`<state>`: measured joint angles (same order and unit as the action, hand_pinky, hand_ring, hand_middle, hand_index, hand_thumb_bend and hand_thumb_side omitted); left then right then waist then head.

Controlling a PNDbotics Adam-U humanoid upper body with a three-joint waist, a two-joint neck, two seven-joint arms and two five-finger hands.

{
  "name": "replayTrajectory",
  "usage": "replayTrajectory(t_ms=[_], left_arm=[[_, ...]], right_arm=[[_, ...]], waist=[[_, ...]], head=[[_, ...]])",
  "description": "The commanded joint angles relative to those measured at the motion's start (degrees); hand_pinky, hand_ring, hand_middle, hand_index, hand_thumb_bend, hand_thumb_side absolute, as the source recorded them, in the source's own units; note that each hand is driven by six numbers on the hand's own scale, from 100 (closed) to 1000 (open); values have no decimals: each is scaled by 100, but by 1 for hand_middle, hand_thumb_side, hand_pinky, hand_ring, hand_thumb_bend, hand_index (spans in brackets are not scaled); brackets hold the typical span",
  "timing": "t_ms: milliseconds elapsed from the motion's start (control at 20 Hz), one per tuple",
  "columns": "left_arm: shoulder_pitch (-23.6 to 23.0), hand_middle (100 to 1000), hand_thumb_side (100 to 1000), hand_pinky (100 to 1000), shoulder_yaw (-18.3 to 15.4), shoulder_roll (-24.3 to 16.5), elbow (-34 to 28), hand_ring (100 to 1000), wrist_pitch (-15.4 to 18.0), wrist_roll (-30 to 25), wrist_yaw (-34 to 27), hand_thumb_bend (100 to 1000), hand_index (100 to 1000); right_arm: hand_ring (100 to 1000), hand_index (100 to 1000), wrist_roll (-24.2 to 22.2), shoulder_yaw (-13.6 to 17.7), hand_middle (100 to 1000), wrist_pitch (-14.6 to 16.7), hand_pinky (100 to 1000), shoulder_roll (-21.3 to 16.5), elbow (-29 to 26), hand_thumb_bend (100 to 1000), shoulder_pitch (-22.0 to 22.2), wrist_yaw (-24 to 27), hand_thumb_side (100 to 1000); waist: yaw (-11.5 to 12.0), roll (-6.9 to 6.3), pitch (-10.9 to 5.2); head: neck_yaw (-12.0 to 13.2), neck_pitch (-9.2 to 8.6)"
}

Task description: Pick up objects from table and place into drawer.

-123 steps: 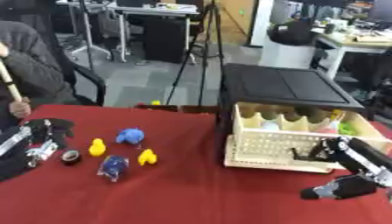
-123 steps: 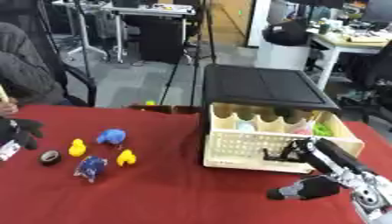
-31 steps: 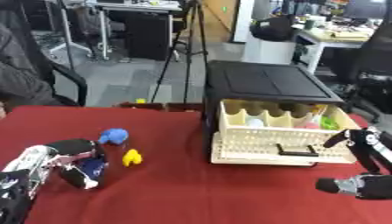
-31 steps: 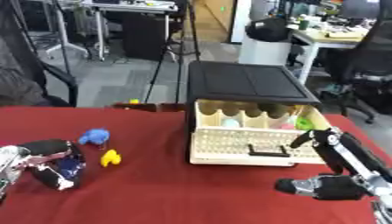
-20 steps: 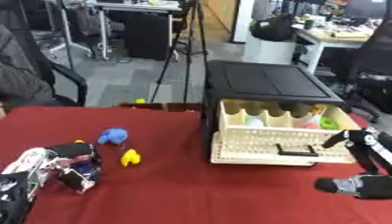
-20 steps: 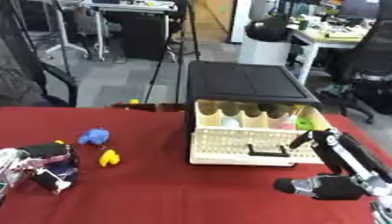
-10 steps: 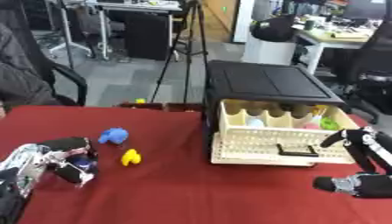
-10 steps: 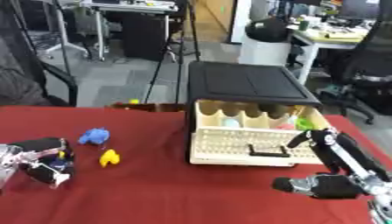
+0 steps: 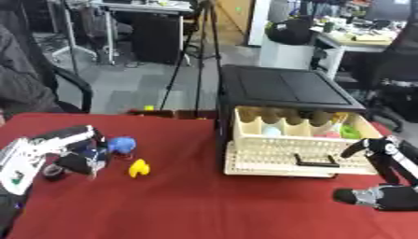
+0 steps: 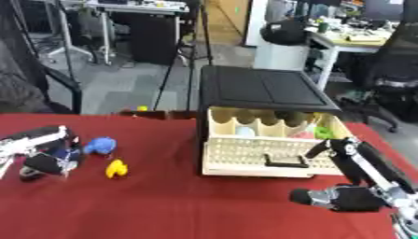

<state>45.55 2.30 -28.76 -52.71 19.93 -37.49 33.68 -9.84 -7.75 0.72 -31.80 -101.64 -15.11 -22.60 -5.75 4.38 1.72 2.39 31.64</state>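
Left of the drawer (image 9: 286, 154), left hand (image 9: 78, 156) curled round a dark blue toy (image 9: 81, 151), still low over the tabletop (image 9: 204, 205).
Blue toy (image 9: 122, 144) and yellow duck (image 9: 139, 168) lie just beside it, not yet moved; small dark ring (image 9: 52, 172) too. Drawer stands open, some items already inside. Right hand (image 9: 384, 198) is raised and open, holding nothing, near the drawer front. Task partway, by my read.

My left hand (image 9: 75, 154) curls round a dark toy, the blue toy (image 9: 122, 144) and yellow duck (image 9: 139, 168) just right of it; the open drawer (image 9: 287, 148) lies left of my right hand (image 9: 384, 197)
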Motion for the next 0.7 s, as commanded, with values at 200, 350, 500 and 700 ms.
replayTrajectory(t_ms=[200, 350, 500, 700], left_arm=[[380, 312, 298, 100, -2, 107, -419, 100, -438, -176, -844, 100, 557], [506, 310, 342, 100, 30, 261, -496, 100, -621, -147, -1088, 100, 557], [647, 309, 327, 100, 54, 390, -554, 100, -743, -31, -1200, 100, 557], [814, 308, 356, 100, 76, 552, -575, 100, -902, 263, -1274, 100, 557]], right_arm=[[100, 653, -34, 35, 100, 39, 100, -48, -18, 960, -98, 2, 683], [100, 653, -61, 7, 100, 55, 100, -29, -19, 961, -133, 13, 682], [100, 653, -102, -30, 100, 73, 100, -5, -21, 962, -179, 24, 680], [100, 652, -152, -78, 100, 97, 100, 32, -26, 961, -243, 40, 679]], waist=[[-82, 9, -94], [-162, 23, -96], [-276, 31, -84], [-438, 17, -56]], head=[[24, -15], [53, -33], [89, -69], [138, -112]])
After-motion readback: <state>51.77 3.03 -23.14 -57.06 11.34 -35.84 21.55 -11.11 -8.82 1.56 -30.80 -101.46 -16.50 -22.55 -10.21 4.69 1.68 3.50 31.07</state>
